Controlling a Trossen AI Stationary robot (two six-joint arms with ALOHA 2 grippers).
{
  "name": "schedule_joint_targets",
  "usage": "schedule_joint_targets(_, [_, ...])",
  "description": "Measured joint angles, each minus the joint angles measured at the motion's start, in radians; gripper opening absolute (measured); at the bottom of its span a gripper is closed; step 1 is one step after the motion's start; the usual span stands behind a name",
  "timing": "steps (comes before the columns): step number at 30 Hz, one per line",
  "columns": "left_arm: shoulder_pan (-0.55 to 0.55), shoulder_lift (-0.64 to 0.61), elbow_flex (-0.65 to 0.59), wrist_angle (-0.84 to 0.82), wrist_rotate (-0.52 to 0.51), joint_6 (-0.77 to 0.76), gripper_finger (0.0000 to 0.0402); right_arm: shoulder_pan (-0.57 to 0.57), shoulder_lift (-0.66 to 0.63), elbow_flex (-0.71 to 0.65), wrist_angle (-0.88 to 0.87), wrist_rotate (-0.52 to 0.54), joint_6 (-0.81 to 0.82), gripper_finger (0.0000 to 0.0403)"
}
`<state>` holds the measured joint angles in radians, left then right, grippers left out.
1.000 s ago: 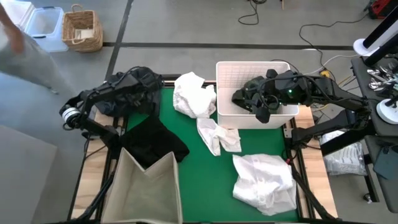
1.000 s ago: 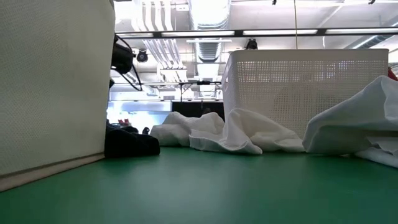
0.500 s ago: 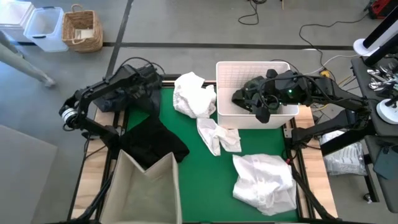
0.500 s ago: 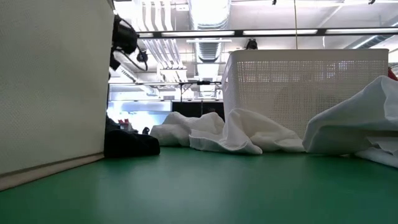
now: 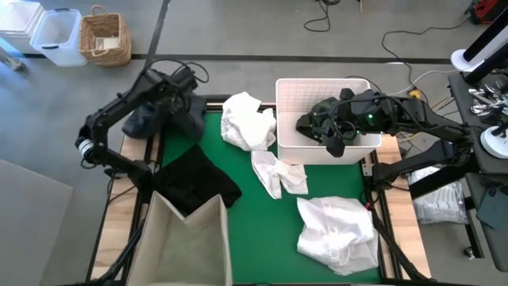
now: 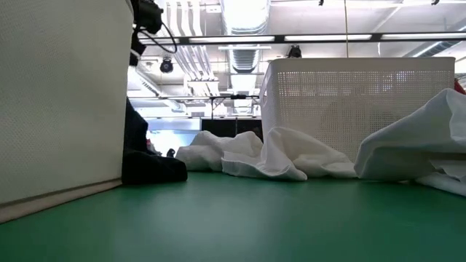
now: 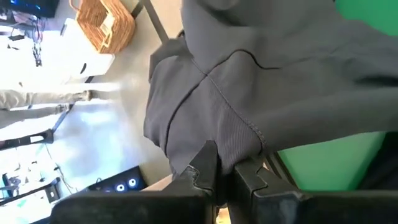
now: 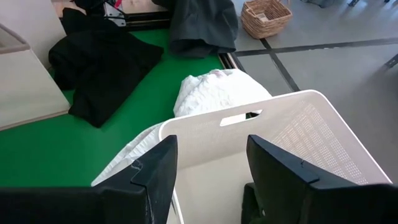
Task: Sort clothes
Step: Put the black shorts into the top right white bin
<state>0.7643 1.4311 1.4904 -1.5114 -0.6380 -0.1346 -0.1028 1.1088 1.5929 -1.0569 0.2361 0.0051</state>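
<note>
Dark grey fabric (image 5: 163,115) hangs from the left end effector (image 5: 178,79), whose fingers are clamped together on it, raised over the desk's (image 5: 254,210) 10 o'clock corner. A black garment (image 5: 194,179) lies at 9 o'clock beside the beige bin (image 5: 186,242). White clothes sit near 12 o'clock (image 5: 248,119), at centre (image 5: 278,173) and at 5 o'clock (image 5: 337,230). The right end effector (image 5: 333,143) hangs over the white basket (image 5: 305,95) at 1 o'clock, fingers parted, holding nothing.
</note>
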Motion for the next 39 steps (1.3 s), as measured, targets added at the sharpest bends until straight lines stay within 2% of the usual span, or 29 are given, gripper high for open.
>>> schedule_joint_targets(19, [-0.029,-0.001,0.279,-0.053,-0.006,0.033,0.0,0.0,0.0,-0.002,0.0,0.0,-0.005,0.0188])
schedule_joint_targets(39, [-0.113,-0.002,0.369,-0.061,0.001,0.021,0.0,0.0,0.0,-0.052,0.022,0.0,0.0,0.0195])
